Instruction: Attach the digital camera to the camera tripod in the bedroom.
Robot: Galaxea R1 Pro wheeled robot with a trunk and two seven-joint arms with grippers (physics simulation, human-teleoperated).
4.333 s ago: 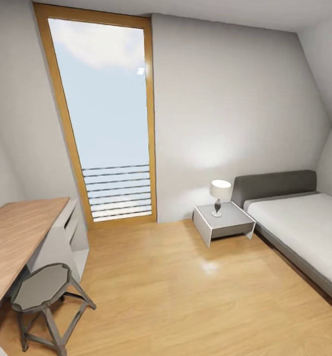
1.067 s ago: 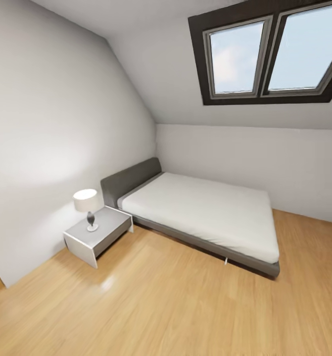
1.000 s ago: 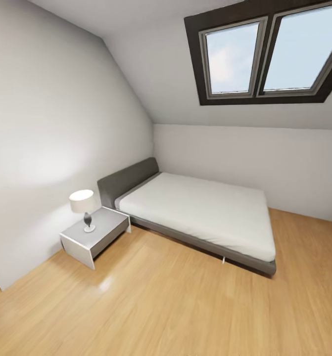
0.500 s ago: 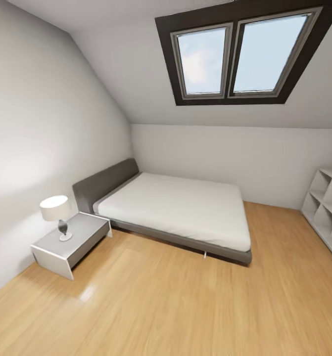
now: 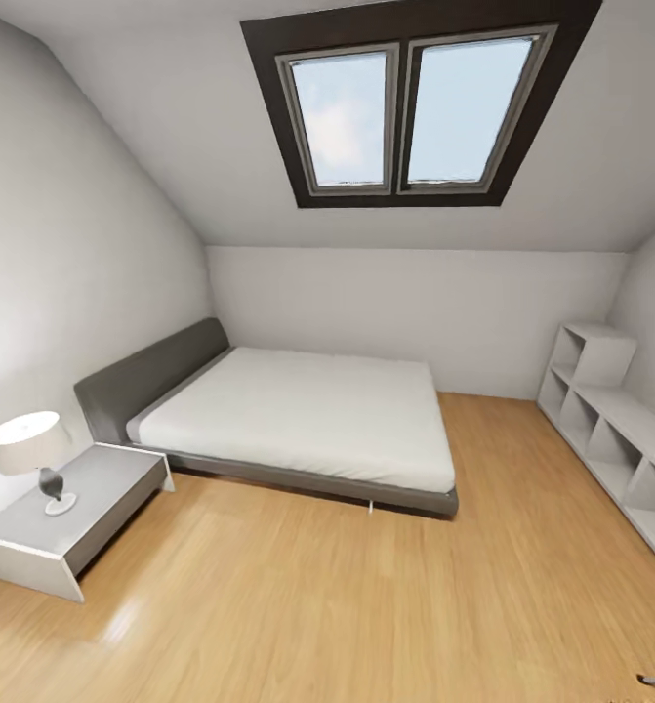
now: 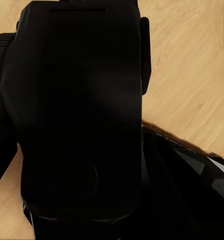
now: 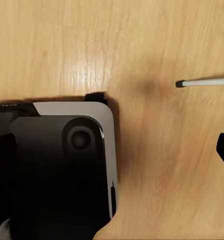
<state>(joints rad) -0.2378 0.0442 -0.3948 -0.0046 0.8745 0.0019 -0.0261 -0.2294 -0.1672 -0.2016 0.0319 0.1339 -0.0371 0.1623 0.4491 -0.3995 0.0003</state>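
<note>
Your head view takes in the bedroom: grey bed against the far wall, nightstand with lamp at left, white cube shelves along the right wall, open plank floor between. A silver tripod leg, apparently, lies over the floor. You cannot tell either gripper's jaw state.

Light wood plank floor spreads across the bedroom, carrying a grey bed, a white nightstand with a table lamp on top, and white cube shelves along the right wall.
</note>
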